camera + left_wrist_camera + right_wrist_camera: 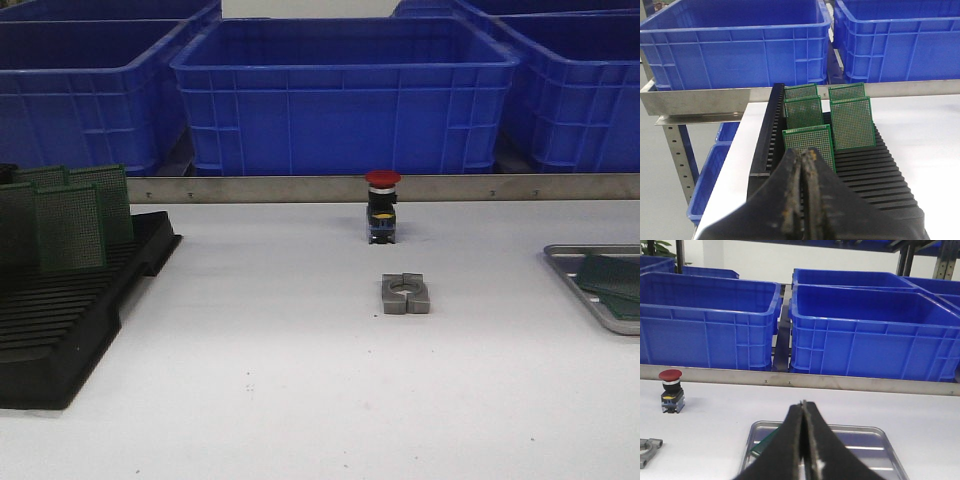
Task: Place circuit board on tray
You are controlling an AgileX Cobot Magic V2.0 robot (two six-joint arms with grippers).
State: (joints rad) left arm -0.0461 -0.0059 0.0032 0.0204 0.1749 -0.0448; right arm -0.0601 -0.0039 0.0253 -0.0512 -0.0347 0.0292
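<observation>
We see both grippers, left (802, 155) and right (803, 407), pressed together, holding nothing. The tray (560, 262) sits at the table's three o'clock edge with green circuit boards (612, 283) on it; more boards (852, 122) stand upright in the black rack (60, 320) at nine o'clock.

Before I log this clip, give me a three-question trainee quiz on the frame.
1. True or false: the tray already holds green circuit boards.
2. How many boards stand upright in the black rack in the left wrist view?
A. two
B. five
C. eight
3. Fill in: the red-capped push button stands ____ the grey metal clamp block, toward the blue bins.

Key:
1. true
2. B
3. behind
</observation>
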